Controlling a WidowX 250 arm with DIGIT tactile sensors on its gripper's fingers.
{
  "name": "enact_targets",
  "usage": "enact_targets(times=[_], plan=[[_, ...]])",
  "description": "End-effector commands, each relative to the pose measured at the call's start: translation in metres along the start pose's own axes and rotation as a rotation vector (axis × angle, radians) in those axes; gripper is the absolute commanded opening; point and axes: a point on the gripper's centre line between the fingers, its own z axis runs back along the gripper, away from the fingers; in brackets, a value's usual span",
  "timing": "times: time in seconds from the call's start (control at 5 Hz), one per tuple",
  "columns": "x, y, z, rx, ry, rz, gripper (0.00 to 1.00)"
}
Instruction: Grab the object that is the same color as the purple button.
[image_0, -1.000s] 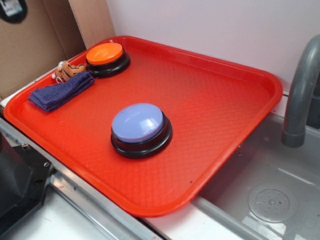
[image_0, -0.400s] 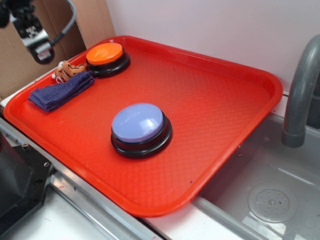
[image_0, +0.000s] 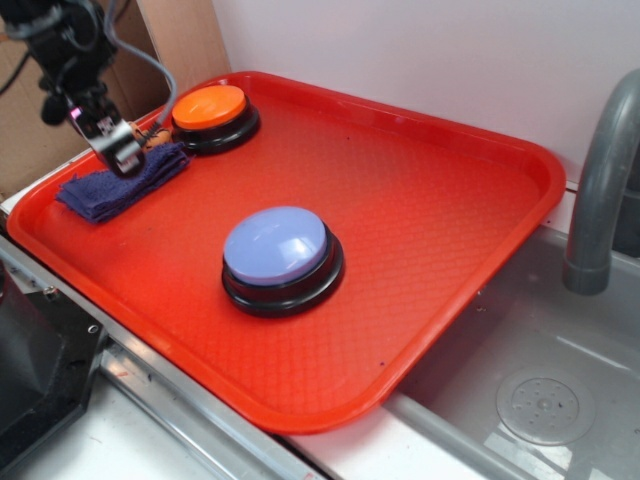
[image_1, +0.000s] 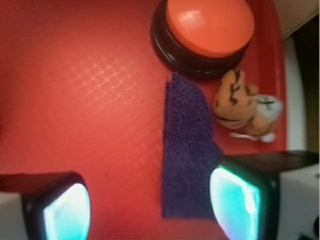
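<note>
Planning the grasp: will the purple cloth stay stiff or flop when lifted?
The cloth looks fuzzy and folded flat, so it will probably droop and unfold. It seems light. The open gripper likely needs a pinch low against the tray.

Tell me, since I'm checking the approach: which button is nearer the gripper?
The orange button, at the tray's far corner by the cloth. The purple button sits mid-tray, well away from the gripper.

Tool (image_1: 150, 205) low, jaws spread wide

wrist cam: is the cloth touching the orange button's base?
Yes. One end of the purple cloth reaches the orange button's black base.
</note>
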Motion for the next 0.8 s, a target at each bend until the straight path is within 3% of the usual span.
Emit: enact_targets(times=[0.0, 0.4, 0.6], plan=[[0.002, 0.029, -0.032, 0.036, -0.001, 0.078, 1.0], [0.0, 0.042, -0.049, 0.076, 0.035, 0.128, 1.0], [0.001, 0.042, -0.058, 0.054, 0.03, 0.148, 0.97]])
